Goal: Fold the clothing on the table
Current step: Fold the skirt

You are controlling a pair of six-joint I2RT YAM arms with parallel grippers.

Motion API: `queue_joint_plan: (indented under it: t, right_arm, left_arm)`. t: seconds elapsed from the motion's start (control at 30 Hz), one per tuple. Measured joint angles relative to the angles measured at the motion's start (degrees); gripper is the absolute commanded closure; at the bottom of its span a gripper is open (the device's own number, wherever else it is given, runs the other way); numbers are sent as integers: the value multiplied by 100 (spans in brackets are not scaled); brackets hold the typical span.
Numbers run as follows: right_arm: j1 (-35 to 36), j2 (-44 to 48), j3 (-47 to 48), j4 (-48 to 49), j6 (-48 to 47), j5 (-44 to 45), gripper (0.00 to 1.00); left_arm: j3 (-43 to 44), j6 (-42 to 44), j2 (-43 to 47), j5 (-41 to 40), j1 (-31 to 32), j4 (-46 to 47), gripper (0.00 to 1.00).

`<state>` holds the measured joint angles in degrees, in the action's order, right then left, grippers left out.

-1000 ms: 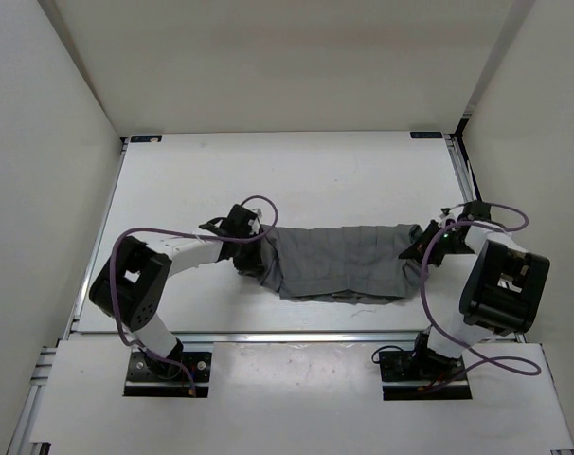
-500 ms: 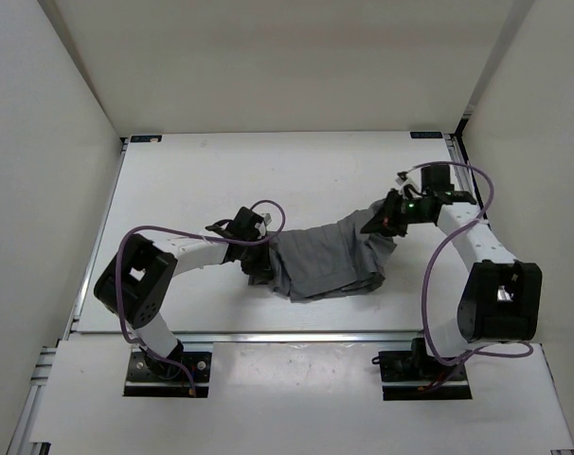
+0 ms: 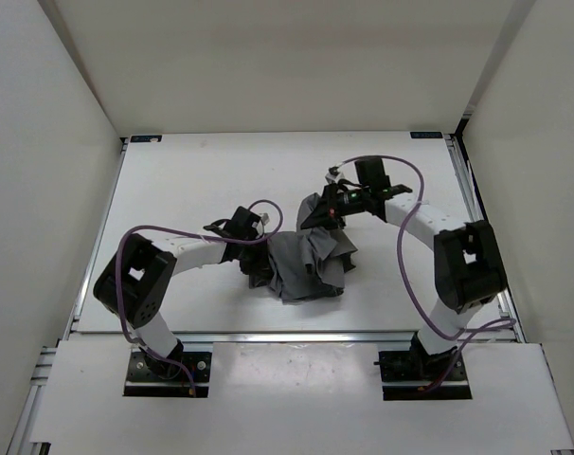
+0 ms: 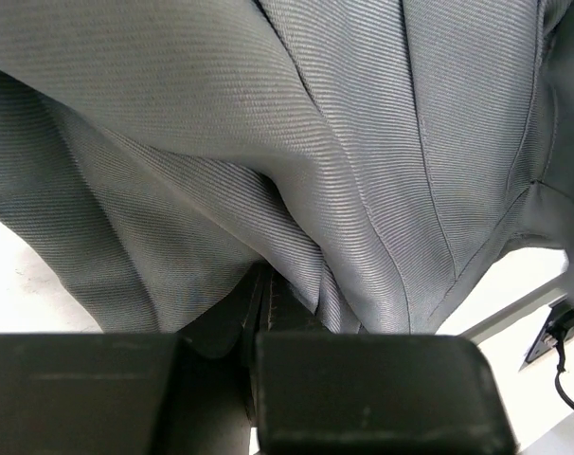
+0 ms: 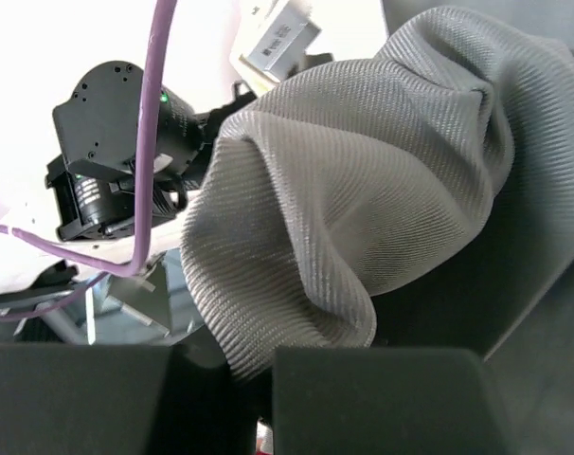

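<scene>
table (image 3: pixel 173 190): white and flat
cloth (image 3: pixel 306 263): grey and soft; bunched in a heap near the middle of the table; its right end is lifted up above the rest
right gripper (image 3: pixel 319 212): fingers pinched tight on the lifted end, over the heap
left gripper (image 3: pixel 259 273): fingers pinched tight on the left edge, low by the table
task: I think one fold is half made; the lifted end is not laid down yet; the heap looks messy, not flat
</scene>
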<state>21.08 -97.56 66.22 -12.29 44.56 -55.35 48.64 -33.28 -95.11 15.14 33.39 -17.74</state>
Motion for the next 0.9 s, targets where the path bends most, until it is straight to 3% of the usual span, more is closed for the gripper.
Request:
queue_joint_plan:
  t: [0.2,0.23,0.27,0.3,0.33,0.37,0.43,0.57,0.63,0.7,0.73,0.8,0.9]
  right_arm:
    - [400,-625,66,721,570,-264,99]
    - [435,-708,66,785,636,-289,88]
    - [457,-785,66,839,717,-310,66]
    - [472,-848,59,935,809,-356,57]
    - [483,-909,44,1080,911,-402,41]
    - [485,-970,26,1231,1051,-474,35]
    - [507,-1054,-66,1711,1349,-621,33]
    - [529,-1071,-234,2487,1884,-868,43]
    - [522,-1056,-234,2736,2052,-949,56]
    - [439,-975,-243,2813,2124,-997,82]
    - [361,-894,-269,2835,2111,-1003,91]
    - [125,-636,-398,2822,2103,-1023,99]
    - [-348,-192,-695,2938,2087,-1088,100]
  left_arm:
    - [-28,-24,7,76,-90,2,91]
    - [-28,-22,7,83,-114,-4,91]
    - [-28,-22,9,90,-138,-9,91]
    - [-28,-20,17,85,-164,-22,92]
    - [-33,-15,28,79,-199,-42,91]
    - [-39,-11,39,76,-234,-63,91]
    - [-50,11,90,70,-341,-146,92]
    - [-50,122,256,57,-719,-348,91]
    - [-11,192,367,61,-1025,-514,91]
    - [153,275,507,70,-1364,-754,90]
    - [249,310,595,70,-1521,-848,90]
    - [485,380,863,70,-1814,-1019,90]
    - [920,461,1270,79,-2162,-1139,90]
